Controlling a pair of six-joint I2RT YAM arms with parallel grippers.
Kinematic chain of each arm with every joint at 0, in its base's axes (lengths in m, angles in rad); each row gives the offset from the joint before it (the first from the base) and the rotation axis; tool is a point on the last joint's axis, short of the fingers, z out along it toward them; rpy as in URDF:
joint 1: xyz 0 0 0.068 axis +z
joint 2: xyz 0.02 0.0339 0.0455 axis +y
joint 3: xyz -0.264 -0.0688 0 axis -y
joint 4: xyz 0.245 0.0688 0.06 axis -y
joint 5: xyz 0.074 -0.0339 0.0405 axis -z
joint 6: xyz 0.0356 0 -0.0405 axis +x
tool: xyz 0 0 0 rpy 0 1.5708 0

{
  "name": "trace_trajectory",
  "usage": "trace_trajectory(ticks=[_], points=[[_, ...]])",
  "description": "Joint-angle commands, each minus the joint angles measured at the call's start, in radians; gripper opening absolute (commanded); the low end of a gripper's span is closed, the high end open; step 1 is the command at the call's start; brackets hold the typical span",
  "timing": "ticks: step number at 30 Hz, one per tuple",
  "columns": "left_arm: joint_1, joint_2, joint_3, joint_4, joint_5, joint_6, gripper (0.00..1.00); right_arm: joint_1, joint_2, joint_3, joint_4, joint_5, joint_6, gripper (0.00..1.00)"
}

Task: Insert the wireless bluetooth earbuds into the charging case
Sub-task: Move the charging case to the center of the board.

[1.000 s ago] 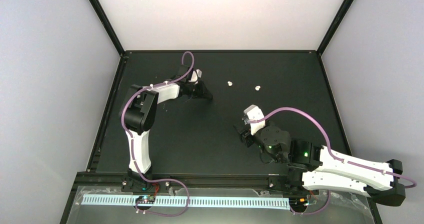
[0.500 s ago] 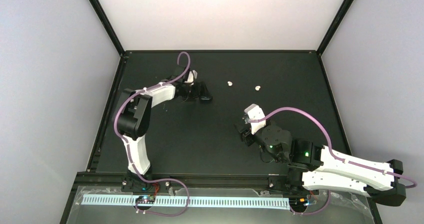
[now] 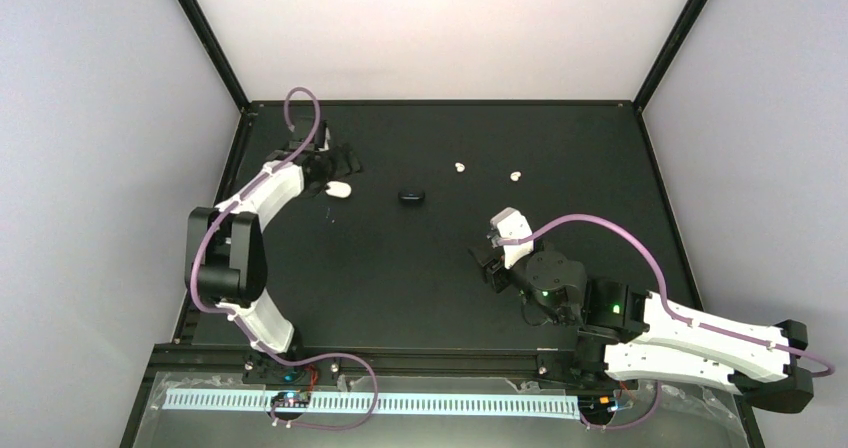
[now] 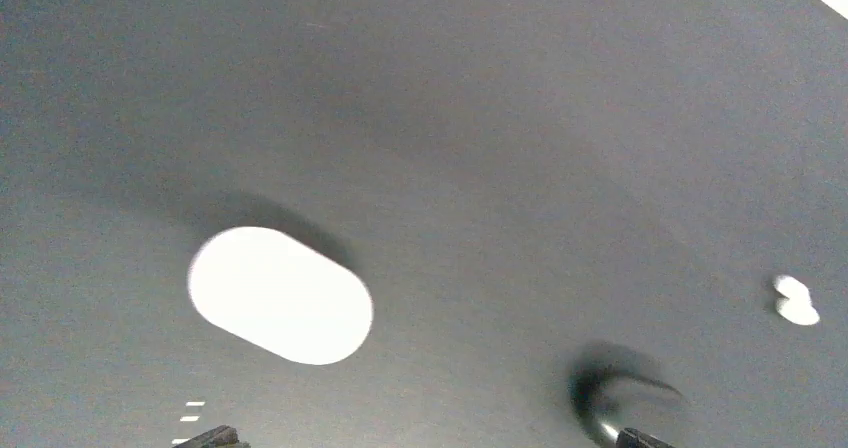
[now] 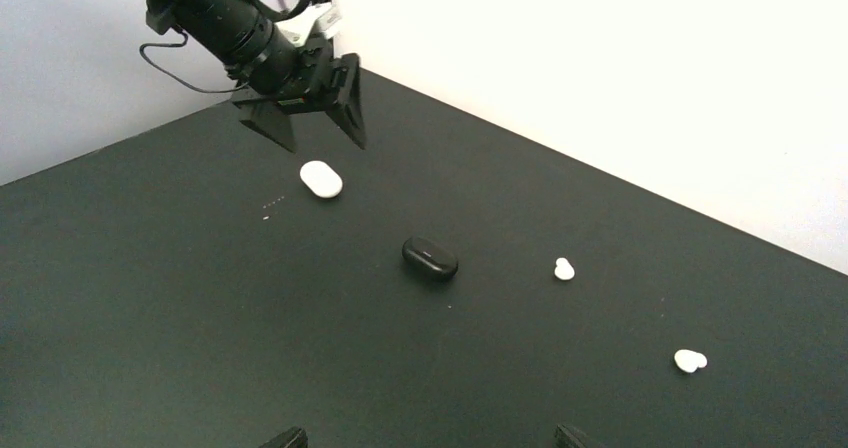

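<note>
Left gripper (image 5: 312,133) (jaws spread) hovers near white case (image 5: 321,179), arm outstretched.

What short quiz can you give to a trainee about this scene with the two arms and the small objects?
1. True or false: the left gripper holds the white case.
2. How many white earbuds are in view? A one, B two, C four.
3. Which object lies between the white case and the white earbuds?
Key: 1 false, its jaws stand open and the case lies apart from them. 2 B. 3 the black case.
</note>
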Motion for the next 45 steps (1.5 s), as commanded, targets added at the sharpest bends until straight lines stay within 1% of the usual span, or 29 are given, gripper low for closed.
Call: trace_trajectory(ticks=[1, 3, 6, 11, 15, 17, 21, 24, 28, 32, 39, 45], points=[[0.052, 0.031, 0.025, -0.113, -0.164, -0.052, 0.99, -0.005, -0.026, 0.020, 0.004, 0.000, 0.010, 0.63], [0.058, 0.059, 0.065, -0.149, -0.211, -0.061, 0.99, -0.005, -0.031, 0.020, -0.003, 0.003, 0.013, 0.63], [0.070, 0.110, 0.134, -0.180, -0.224, -0.057, 0.98, -0.005, -0.034, 0.021, -0.011, 0.004, 0.016, 0.63], [0.083, 0.233, 0.254, -0.237, -0.227, -0.016, 0.98, -0.005, -0.027, 0.029, -0.015, 0.001, 0.020, 0.63], [0.086, 0.296, 0.313, -0.247, -0.221, 0.033, 0.98, -0.005, -0.021, 0.036, -0.019, 0.000, 0.018, 0.63], [0.087, 0.323, 0.335, -0.248, -0.201, 0.056, 0.95, -0.005, -0.015, 0.036, -0.020, 0.002, 0.014, 0.63], [0.086, 0.382, 0.377, -0.252, -0.150, 0.081, 0.85, -0.005, 0.007, 0.044, -0.017, -0.002, 0.008, 0.63], [0.084, 0.410, 0.387, -0.251, -0.130, 0.086, 0.80, -0.005, 0.021, 0.053, -0.018, -0.006, 0.003, 0.63], [0.082, 0.429, 0.384, -0.248, -0.121, 0.094, 0.73, -0.005, 0.026, 0.059, -0.019, -0.010, 0.001, 0.63], [0.064, 0.412, 0.354, -0.237, -0.118, 0.105, 0.67, -0.005, 0.031, 0.059, -0.017, -0.011, 0.002, 0.63], [0.017, 0.345, 0.218, -0.200, -0.108, 0.108, 0.58, -0.005, 0.030, 0.057, -0.011, -0.019, 0.007, 0.63], [-0.044, 0.259, 0.079, -0.152, -0.090, 0.096, 0.56, -0.005, 0.020, 0.047, -0.017, -0.026, 0.019, 0.63]])
